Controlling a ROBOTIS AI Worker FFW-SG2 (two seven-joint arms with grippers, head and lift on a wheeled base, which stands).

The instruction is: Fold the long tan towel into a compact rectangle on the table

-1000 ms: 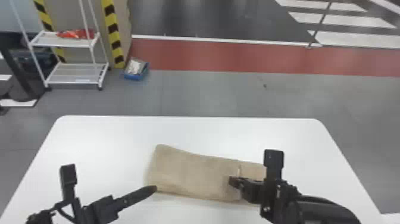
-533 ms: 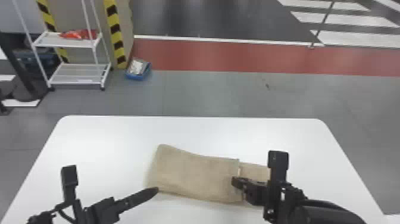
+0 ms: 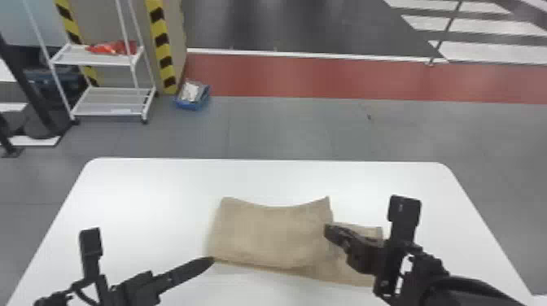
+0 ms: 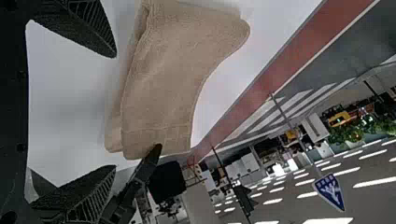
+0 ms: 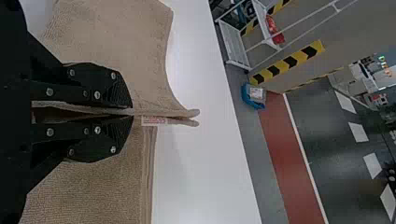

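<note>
Towel: the long tan towel (image 3: 268,238) is lying lengthwise across the middle of the near part of the white table (image 3: 163,183), partly folded, its upper section overlapping a lower layer that is extending out to the right.
Right claw: my right claw (image 3: 330,231) is clenching the right-hand edge of the upper section; in the right wrist view the cloth is running between my two black fingers (image 5: 100,86).
Raised edge: the far corner at that side is standing up in a peak, and the far edge is sagging between the two far corners.
Tag: a small white tag (image 5: 154,121) is showing by the pinched cloth, just beyond my fingertips.
Left claw: my left claw (image 3: 209,260) is hanging released beside the towel's near left corner, its fingers spreading wide around nothing.
Floor beyond: a white shelf rack (image 3: 95,60) is holding something red (image 3: 112,48); a blue bin (image 3: 191,106) is sitting beside it.
</note>
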